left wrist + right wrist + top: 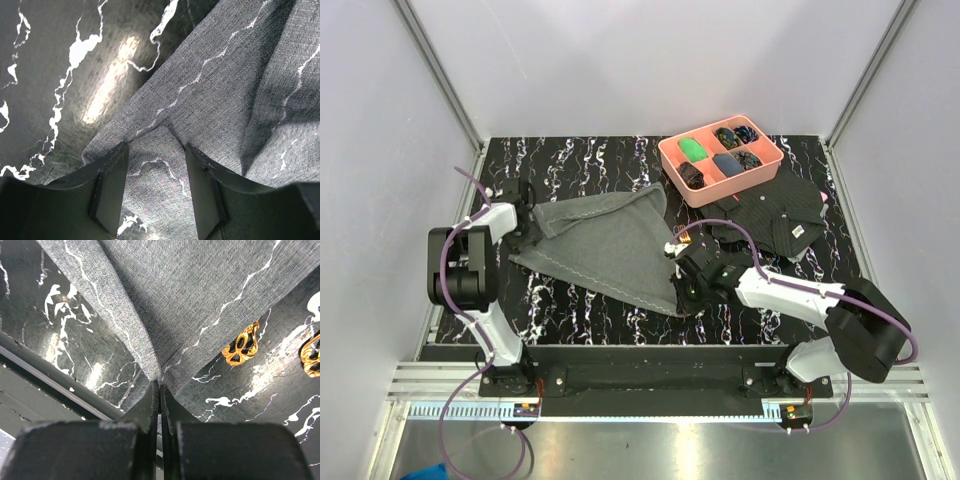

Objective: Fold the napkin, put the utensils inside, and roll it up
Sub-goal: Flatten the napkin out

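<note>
Pinching a pale-stitched corner of the woven grey napkin [610, 245], your right claw [159, 385] was clamped tight; across the napkin, your left claw [155, 146] stood half-open, straddling wrinkled fabric.

Black marble-pattern table [580, 160], white veins; pink tray [745, 182] towards 1 o'clock on it, divided into compartments; green item [693, 150] in the tray's 10 o'clock compartment, dark items [737, 134] in the others; black patterned cloth [775, 212] crumpled just beside the tray at its 5 o'clock; white tag [800, 233] on the cloth's near part; white walls [620, 60] around.
</note>
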`<state>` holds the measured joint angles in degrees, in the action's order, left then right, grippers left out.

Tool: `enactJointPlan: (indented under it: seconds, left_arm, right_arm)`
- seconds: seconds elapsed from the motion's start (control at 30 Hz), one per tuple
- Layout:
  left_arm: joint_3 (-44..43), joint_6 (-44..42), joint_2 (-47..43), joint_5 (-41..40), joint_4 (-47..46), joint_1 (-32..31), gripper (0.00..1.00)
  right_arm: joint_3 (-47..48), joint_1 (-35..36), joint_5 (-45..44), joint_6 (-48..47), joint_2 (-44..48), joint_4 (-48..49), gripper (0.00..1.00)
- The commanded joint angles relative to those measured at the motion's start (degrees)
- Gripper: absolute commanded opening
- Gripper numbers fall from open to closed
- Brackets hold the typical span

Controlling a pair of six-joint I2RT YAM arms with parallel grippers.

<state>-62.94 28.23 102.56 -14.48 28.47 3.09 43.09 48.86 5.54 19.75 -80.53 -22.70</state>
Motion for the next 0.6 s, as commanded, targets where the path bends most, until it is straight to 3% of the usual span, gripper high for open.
enactJointPlan:
  seconds: [0.0, 0.2, 0.47, 0.57]
  left_arm:
    - [-1.66, -0.63, 4.31, 1.74, 2.47, -0.81, 0.48]
    - [-2.01, 0.51, 3.78, 1.21, 1.41, -1.25, 0.33]
    - [-0.96, 0.60, -1.13, -1.95, 1.59, -1.51, 0.36]
    - [-0.35, 0.60, -4.12, -2.74, 1.41, -1.60, 0.32]
  right_arm:
    - [2.88, 0.27, -0.36, -0.85, 2.83, -0.06, 0.00]
    - [2.88, 0.27, -0.53, -1.38, 4.33, -0.15, 0.00]
    - [2.79, 0.27, -1.23, -0.94, 3.63, -0.42, 0.00]
    - [2.88, 0.27, -1.32, -0.94, 3.28, -0.42, 0.00]
